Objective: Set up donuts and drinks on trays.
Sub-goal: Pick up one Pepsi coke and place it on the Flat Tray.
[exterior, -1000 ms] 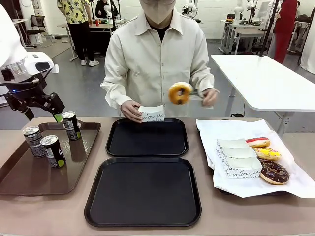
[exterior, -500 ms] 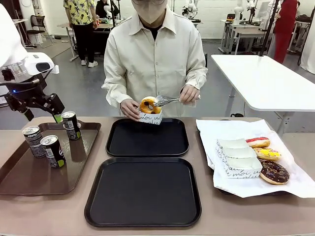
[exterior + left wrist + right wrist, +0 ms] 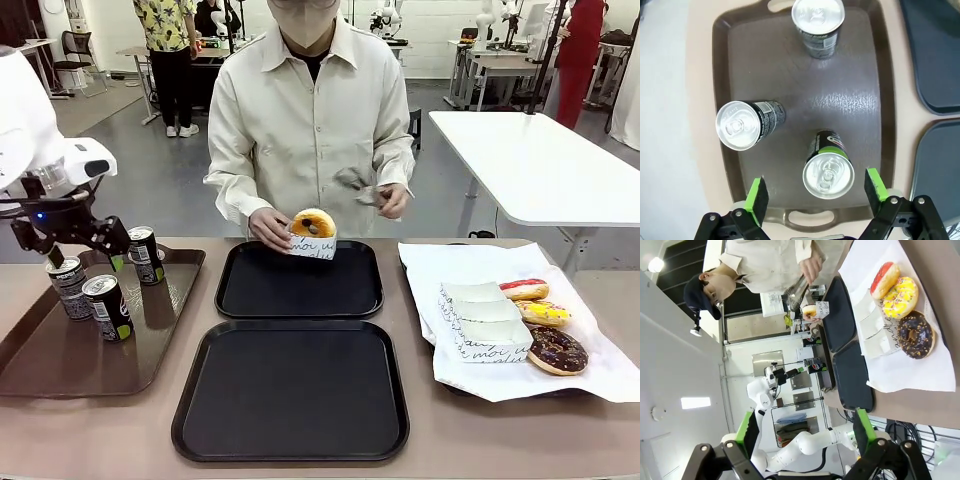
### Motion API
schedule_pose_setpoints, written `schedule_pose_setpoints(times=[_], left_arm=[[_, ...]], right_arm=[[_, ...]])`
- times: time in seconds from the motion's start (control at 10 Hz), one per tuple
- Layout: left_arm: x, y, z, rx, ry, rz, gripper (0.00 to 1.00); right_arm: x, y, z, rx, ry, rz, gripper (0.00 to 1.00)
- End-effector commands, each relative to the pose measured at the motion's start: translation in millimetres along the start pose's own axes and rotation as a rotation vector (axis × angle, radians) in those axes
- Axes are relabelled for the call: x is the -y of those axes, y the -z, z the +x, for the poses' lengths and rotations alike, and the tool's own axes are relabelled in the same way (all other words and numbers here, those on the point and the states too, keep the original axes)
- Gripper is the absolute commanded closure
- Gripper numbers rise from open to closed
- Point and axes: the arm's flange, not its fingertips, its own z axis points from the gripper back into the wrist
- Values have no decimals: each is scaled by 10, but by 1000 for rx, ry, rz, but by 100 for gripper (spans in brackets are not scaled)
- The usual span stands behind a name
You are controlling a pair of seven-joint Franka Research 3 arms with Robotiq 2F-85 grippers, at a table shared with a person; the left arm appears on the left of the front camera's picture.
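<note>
The far black tray (image 3: 300, 290) at 12 o'clock and the near black tray (image 3: 290, 390) at 6 o'clock lie flat and bare in the middle of the desk (image 3: 90, 440); they look stiff and light. Three drink cans (image 3: 818, 25) stand upright on the brown tray (image 3: 60, 370) at 9 o'clock. I judge them rigid, smooth and rather slippery, so the best hold is across the middle of the body. The left end effector (image 3: 816, 192) hangs wide open above one can, holding nothing; the right end effector (image 3: 805, 432) is also wide open and empty. One donut (image 3: 313, 222) sits in a paper sleeve (image 3: 312, 246) in the person's hand (image 3: 268, 225), at the far edge of the far black tray. Three more donuts (image 3: 557, 349) lie on white paper (image 3: 450, 265) at 3 o'clock; they are probably soft with sticky icing, so better held by a sleeve. The desk top seems smooth and level; behind it is an open room with a white table (image 3: 540, 165)
</note>
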Motion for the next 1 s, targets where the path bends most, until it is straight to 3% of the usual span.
schedule_pose_setpoints(times=[0.0, 0.9], left_arm=[[3, 189, 77, -21, -70, 15, 0], [41, 452, 136, -137, -149, -61, 0]], right_arm=[[-1, 1, -5, -4, 2, 8, 0], [-1, 1, -5, -4, 2, 8, 0]])
